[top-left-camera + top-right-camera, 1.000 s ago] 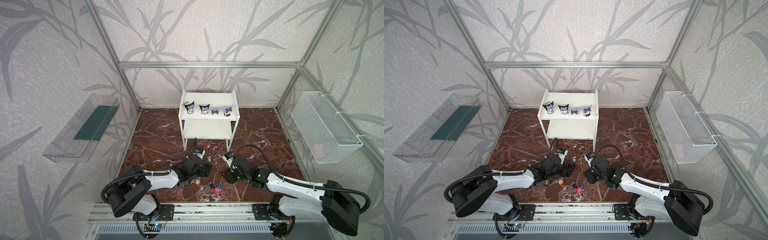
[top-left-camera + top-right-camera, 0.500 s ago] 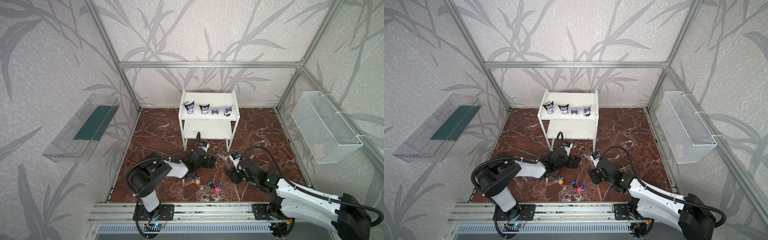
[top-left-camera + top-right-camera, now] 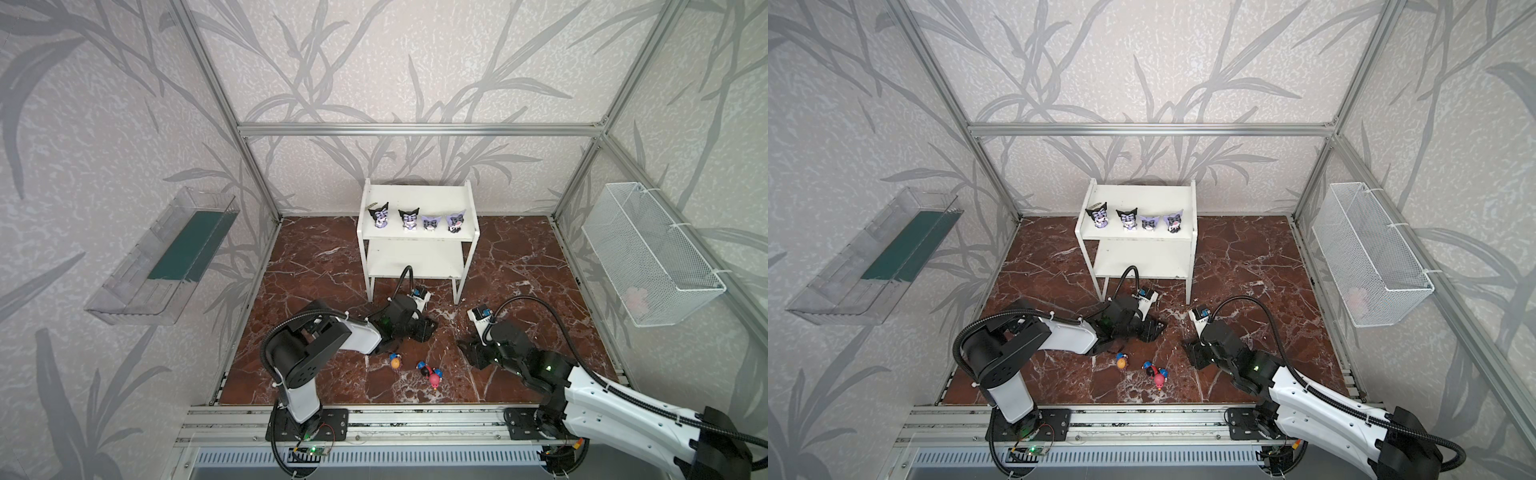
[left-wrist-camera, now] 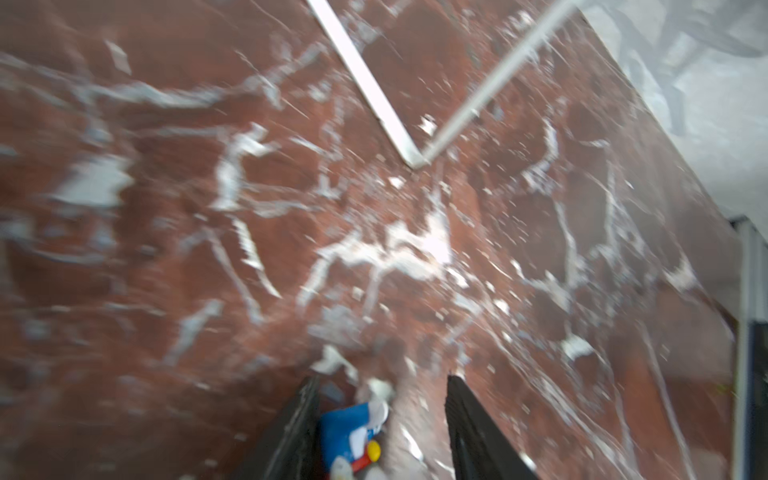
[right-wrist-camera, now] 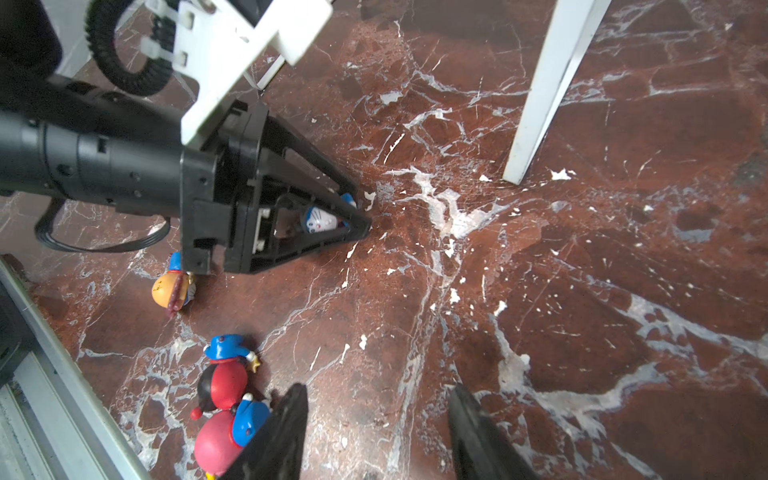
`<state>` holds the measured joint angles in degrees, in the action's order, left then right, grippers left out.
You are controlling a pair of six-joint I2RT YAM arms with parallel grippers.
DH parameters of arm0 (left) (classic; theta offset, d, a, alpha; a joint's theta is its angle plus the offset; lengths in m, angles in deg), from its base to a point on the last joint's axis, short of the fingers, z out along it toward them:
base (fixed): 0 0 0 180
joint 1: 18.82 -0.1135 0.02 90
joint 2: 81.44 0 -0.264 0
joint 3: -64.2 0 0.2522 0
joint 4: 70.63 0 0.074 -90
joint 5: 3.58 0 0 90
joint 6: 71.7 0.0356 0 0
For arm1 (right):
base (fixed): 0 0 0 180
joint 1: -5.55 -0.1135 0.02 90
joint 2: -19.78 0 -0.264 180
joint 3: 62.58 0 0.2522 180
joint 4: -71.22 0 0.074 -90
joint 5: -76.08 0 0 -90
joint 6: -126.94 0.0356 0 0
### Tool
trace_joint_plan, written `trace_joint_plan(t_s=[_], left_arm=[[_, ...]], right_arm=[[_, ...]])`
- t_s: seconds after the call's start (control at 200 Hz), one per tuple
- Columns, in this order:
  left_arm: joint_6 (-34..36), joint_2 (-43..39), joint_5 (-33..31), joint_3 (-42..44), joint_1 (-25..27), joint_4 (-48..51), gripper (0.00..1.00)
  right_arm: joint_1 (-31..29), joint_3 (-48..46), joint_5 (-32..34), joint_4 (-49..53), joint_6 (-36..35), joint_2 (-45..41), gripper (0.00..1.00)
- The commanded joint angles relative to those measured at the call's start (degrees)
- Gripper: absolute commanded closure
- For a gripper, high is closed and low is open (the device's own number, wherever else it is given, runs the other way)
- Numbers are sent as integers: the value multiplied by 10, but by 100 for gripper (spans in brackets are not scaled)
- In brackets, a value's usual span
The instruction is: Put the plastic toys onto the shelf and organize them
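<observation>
The white shelf [image 3: 415, 195] [image 3: 1142, 195] stands at the back, with several pointed-eared plastic toys [image 3: 409, 218] [image 3: 1127, 218] in a row on its top board. My left gripper [image 3: 430, 328] [image 3: 1156, 330] [image 4: 382, 378] [image 5: 362, 210] lies low on the floor, open around a small blue-and-white toy [image 4: 349, 428] [image 5: 320, 218] that leans on one finger only. An orange-headed toy [image 3: 395, 361] [image 5: 170, 286], a black-red one [image 3: 424, 368] [image 5: 222, 384] and a pink one [image 3: 434, 379] [image 5: 216, 442] lie near the front. My right gripper [image 3: 467, 349] [image 3: 1190, 351] [image 5: 377, 388] is open and holds nothing, right of the pink toy.
A shelf leg [image 5: 544, 91] [image 4: 365, 79] stands just beyond both grippers. A clear plastic tray [image 3: 166, 257] hangs on the left wall and a white wire basket [image 3: 648, 253] on the right wall. An aluminium rail [image 3: 415, 419] runs along the front edge.
My left gripper has slid right across the floor towards the shelf's front legs, and its jaws have narrowed around the blue-and-white toy. My right gripper has drifted slightly right.
</observation>
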<state>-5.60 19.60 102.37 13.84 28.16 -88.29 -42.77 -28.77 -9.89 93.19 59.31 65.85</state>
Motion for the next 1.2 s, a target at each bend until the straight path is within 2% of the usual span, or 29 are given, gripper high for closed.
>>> trace_joint_plan(t_s=[0.0,0.13,0.255,0.34,0.625,0.915,1.194], left_arm=[[21,-29,75,24,14,28,49],[32,-84,99,53,14,47,47],[51,-163,85,57,8,127,32],[59,-225,58,62,3,181,23],[61,-459,-62,83,-2,332,0],[25,-652,-119,49,-1,492,0],[42,-757,-166,0,-2,621,0]], right_arm=[[2,-5,-22,-8,-18,4,44],[3,0,-40,-19,-30,27,40],[3,17,-43,-12,-34,75,34],[3,47,-44,14,-42,123,29],[3,155,-43,88,-82,281,13],[1,227,-39,112,-137,388,10],[-26,259,-50,91,-219,439,13]])
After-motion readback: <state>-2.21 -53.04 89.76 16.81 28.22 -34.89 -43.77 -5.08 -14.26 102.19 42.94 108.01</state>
